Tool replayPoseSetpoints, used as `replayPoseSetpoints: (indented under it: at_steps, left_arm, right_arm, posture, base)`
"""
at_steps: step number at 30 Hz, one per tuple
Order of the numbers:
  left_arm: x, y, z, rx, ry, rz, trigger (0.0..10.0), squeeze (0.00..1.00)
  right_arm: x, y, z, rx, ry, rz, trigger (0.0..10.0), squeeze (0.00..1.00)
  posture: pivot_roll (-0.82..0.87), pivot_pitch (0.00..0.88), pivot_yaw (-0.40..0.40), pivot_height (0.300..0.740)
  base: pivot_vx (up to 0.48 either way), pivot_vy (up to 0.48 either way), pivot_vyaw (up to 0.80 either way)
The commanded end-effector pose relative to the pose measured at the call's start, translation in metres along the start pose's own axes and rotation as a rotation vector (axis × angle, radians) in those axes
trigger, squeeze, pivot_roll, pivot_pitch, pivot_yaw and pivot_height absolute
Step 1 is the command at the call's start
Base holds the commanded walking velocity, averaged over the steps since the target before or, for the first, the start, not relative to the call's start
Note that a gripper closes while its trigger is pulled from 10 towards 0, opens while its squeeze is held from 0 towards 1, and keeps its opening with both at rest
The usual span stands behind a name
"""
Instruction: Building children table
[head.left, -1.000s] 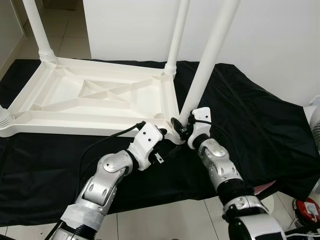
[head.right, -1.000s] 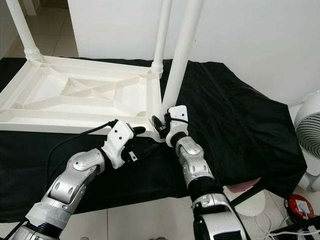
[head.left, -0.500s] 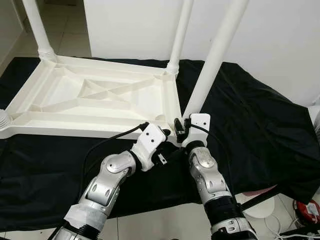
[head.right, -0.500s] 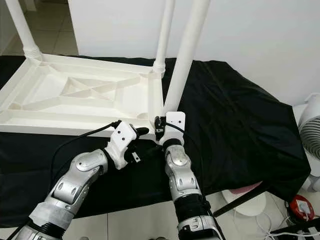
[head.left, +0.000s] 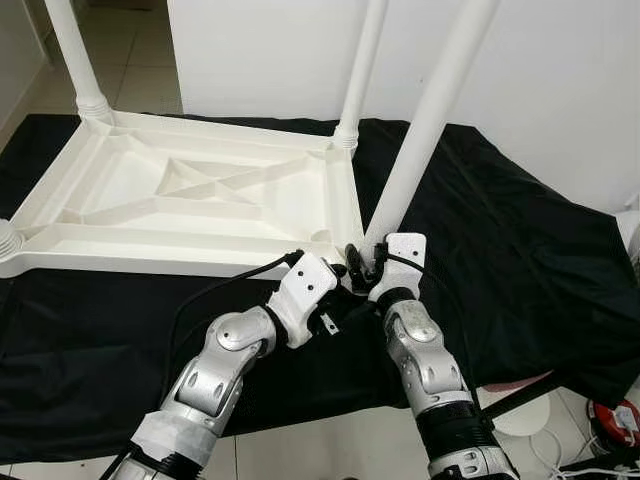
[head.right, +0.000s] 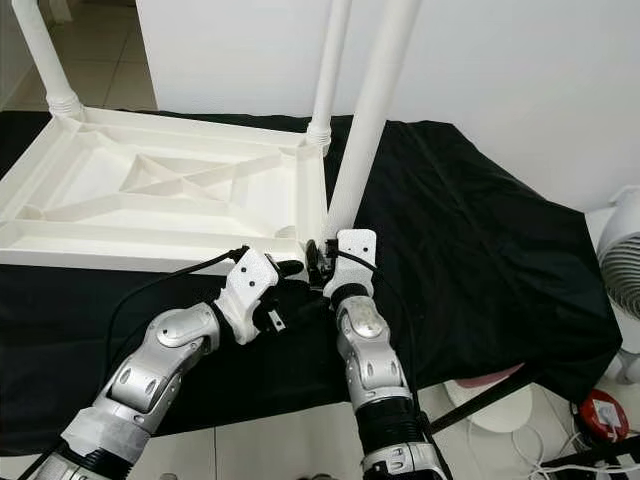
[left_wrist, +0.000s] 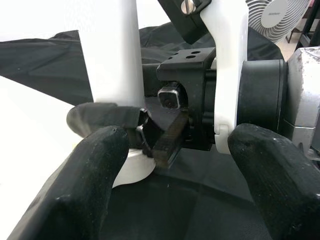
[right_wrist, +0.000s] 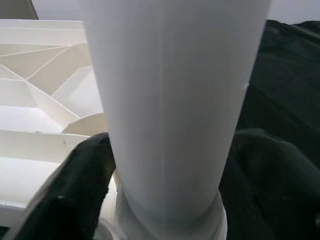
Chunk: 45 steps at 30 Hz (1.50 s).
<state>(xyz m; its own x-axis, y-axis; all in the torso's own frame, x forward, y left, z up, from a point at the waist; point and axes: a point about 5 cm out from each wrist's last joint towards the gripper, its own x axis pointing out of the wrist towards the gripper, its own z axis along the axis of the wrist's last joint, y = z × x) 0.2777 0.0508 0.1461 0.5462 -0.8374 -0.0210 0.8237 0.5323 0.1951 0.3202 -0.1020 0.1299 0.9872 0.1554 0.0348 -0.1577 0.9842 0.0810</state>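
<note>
- Right gripper open round the base of the near leg; black fingers on both sides, just above the leg's collar.
- Right arm bent up from below, wrist at the tabletop's near right corner.
- Left gripper spread wide, holding nothing, aimed at the right wrist and leg base; pads apart, near the leg.
- Left arm reaching in from lower left, cable looping off its wrist.
- Tabletop upside down on black cloth, ribbed underside up; near corner at the cloth's front part, bare cloth to the right.
- Far legs upright at other corners, tops cut off by frame.
- Wall close behind the cloth; fan at right edge, partly cut off.
- Leg socket hidden by grippers; seating not discernible.
</note>
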Motion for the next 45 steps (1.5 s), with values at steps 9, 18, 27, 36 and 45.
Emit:
replayPoseSetpoints:
  at_steps: [9,18,27,36,45]
  left_arm:
    - [-0.004,0.007,-0.003,0.020,0.019,0.047,10.0,0.00]
    - [-0.013,0.030,0.003,0.048,0.010,0.112,10.0,0.00]
    - [-0.020,0.054,0.013,0.070,-0.025,0.181,10.0,0.00]
    - [-0.024,0.066,0.020,0.104,-0.034,0.194,10.0,0.00]
    - [-0.029,0.052,0.014,0.070,-0.018,0.089,10.0,0.00]
  right_arm:
    - [-0.034,-0.016,-0.009,0.001,-0.023,0.003,10.0,0.00]
    - [-0.069,-0.014,-0.026,-0.010,0.041,0.157,10.0,0.00]
    - [-0.068,-0.010,-0.031,-0.042,0.070,0.242,10.0,0.00]
    - [-0.060,0.000,-0.024,-0.030,0.045,0.318,10.0,0.00]
    - [-0.056,-0.004,-0.016,0.120,0.006,0.268,10.0,0.00]
  posture:
    - [0.08,0.012,-0.118,0.740]
    - [0.07,0.019,-0.108,0.740]
    - [0.07,0.021,-0.101,0.740]
    - [0.09,0.019,-0.099,0.740]
    - [0.08,0.034,-0.101,0.740]
  base:
    - [0.000,0.000,0.00]
    - [0.000,0.000,0.00]
    - [0.000,0.000,0.00]
    - [0.000,0.000,0.00]
    - [0.000,0.000,0.00]
